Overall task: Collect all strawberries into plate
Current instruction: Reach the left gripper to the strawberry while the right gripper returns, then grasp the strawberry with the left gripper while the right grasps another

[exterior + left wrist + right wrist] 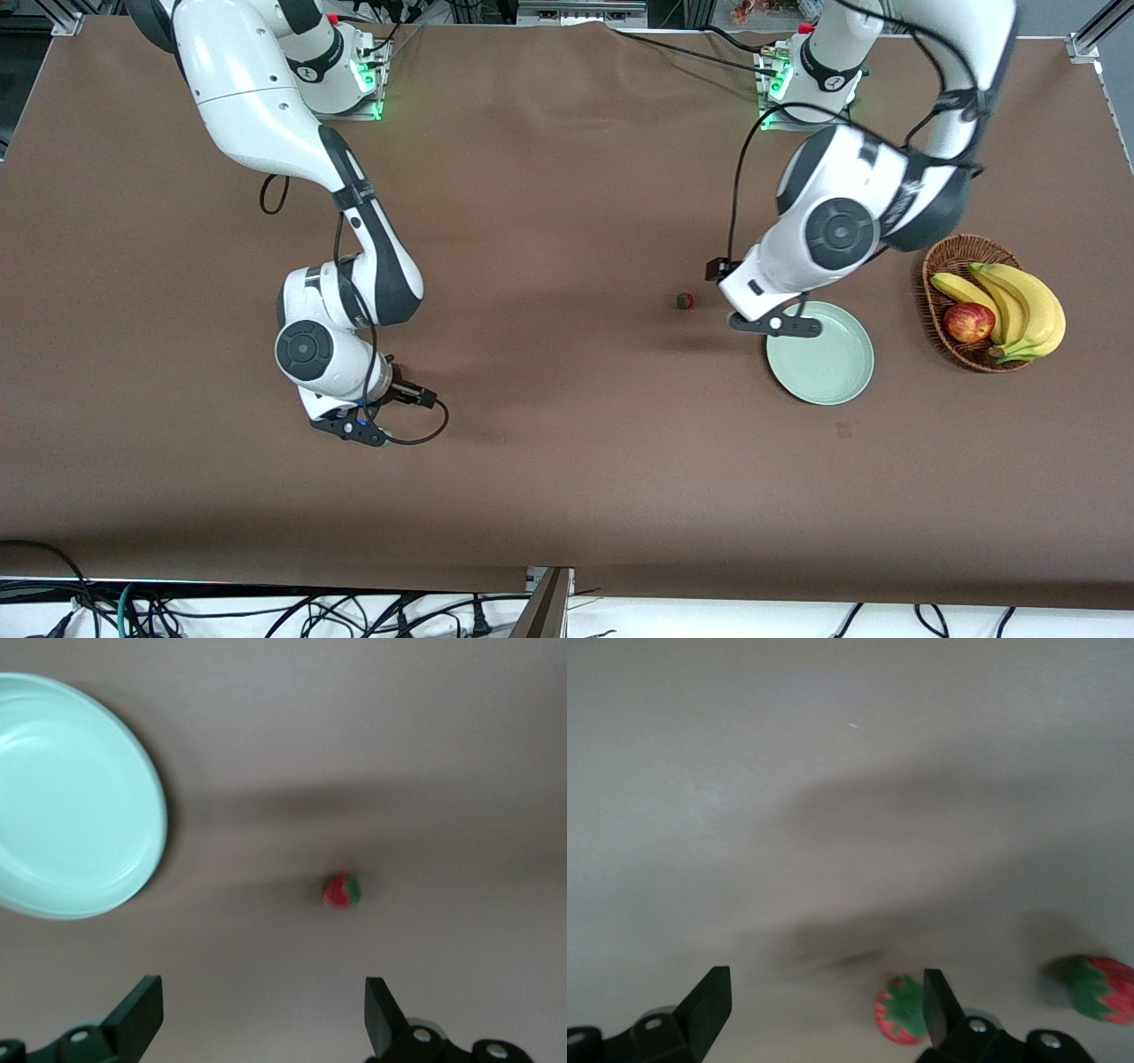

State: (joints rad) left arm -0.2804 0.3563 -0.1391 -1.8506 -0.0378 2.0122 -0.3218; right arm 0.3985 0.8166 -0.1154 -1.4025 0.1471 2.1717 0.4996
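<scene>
Both grippers stand spread and empty, with all three strawberries on the table and none in the plate.

Your left gripper (pixel 259 1020) hangs over the table at the rim of the pale green plate (pixel 820 361), fingers wide apart; in its wrist view one strawberry (pixel 342 890) lies on the brown table (pixel 567 461) between those fingers, apart from the plate, and in the front view it sits beside the plate toward the right arm's end. Your right gripper (pixel 826 1014) is low over the table toward the right arm's end, jaws also apart and holding nothing. Its wrist view shows two more strawberries on the cloth: one (pixel 898 1011) just by a fingertip, the second (pixel 1100 988) near it. A wicker basket (pixel 941 266) with bananas (pixel 1019 306) and an apple (pixel 967 322) stands beside the plate.
</scene>
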